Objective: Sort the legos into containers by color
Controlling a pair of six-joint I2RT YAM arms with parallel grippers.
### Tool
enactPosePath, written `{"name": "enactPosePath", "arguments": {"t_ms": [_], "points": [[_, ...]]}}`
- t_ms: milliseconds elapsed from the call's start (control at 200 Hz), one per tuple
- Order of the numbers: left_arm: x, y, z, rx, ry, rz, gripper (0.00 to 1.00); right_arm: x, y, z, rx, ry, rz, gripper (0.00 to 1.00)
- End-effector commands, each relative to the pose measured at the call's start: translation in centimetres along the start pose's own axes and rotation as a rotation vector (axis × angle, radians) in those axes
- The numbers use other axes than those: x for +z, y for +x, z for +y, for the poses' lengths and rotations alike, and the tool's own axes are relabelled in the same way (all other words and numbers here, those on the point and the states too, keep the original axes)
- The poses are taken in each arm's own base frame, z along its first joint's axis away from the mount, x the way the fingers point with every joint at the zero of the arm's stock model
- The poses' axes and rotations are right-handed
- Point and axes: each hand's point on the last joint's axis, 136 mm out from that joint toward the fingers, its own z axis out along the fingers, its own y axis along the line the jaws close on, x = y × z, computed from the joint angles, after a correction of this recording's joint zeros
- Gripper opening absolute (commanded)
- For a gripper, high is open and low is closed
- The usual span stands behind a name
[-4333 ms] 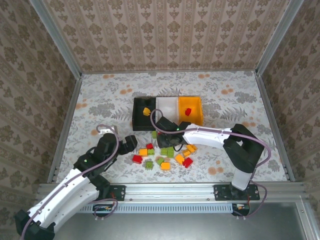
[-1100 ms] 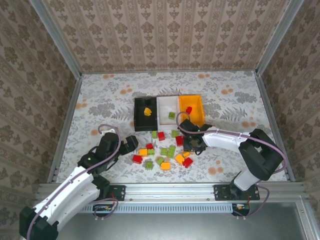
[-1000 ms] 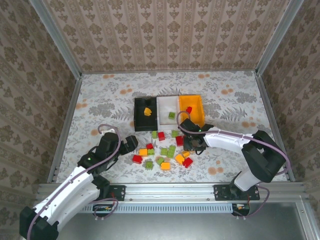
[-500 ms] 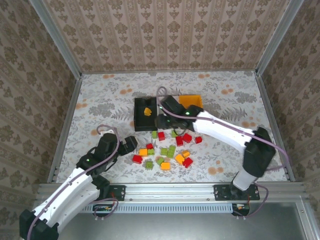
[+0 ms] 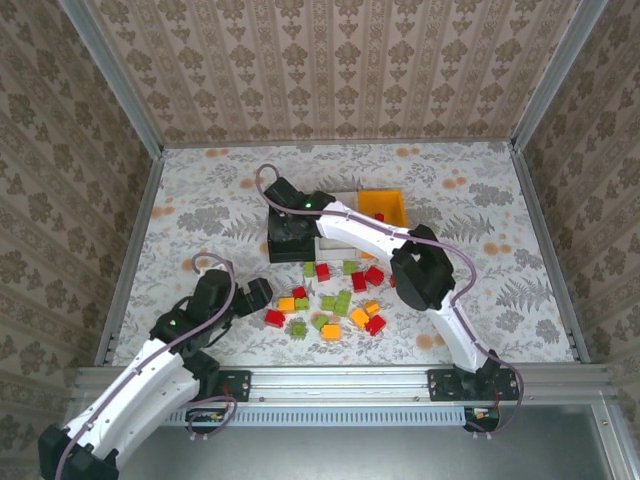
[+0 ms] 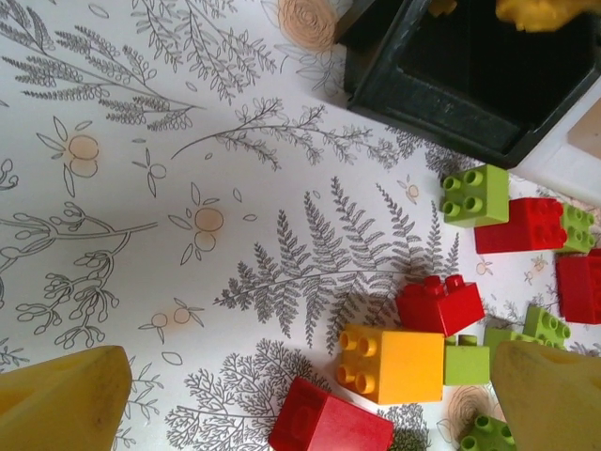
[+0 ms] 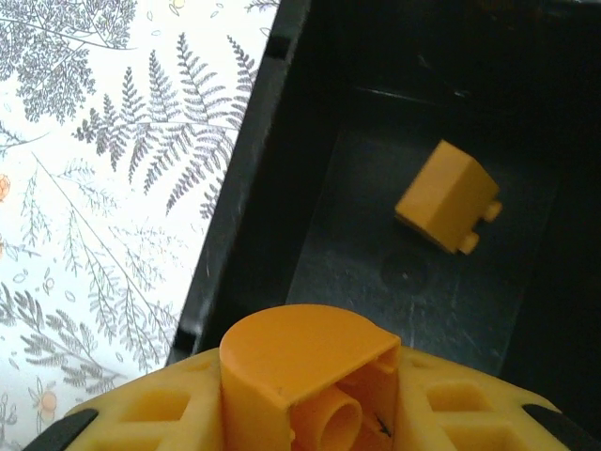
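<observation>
Bins (image 5: 272, 245): three. Arms (image 5: 150, 365): two. Loose legos (image 5: 274, 318): about eighteen, in red, green, orange-yellow.

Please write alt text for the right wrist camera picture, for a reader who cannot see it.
An orange-yellow brick sits between the yellow fingers, over a black bin. A second brick of the same colour lies on the bin's floor. Left of the bin is a table with grey fern prints.
</observation>
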Motion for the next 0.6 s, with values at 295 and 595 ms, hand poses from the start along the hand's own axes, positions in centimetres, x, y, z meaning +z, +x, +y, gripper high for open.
{"name": "enactPosePath", "arguments": {"t_ms": [295,595], "points": [[-0.1,0.0,-0.6,0.015,-0.002,0.042,1.0,-4.4,-3.5,0.4,0.064,-0.059,-0.088,0.66],[1.5,0.9,-3.6,0.166,0.007,0.16,1.0,-10.4,0.2,-3.9,0.137,-0.083,-0.144,0.69]]}}
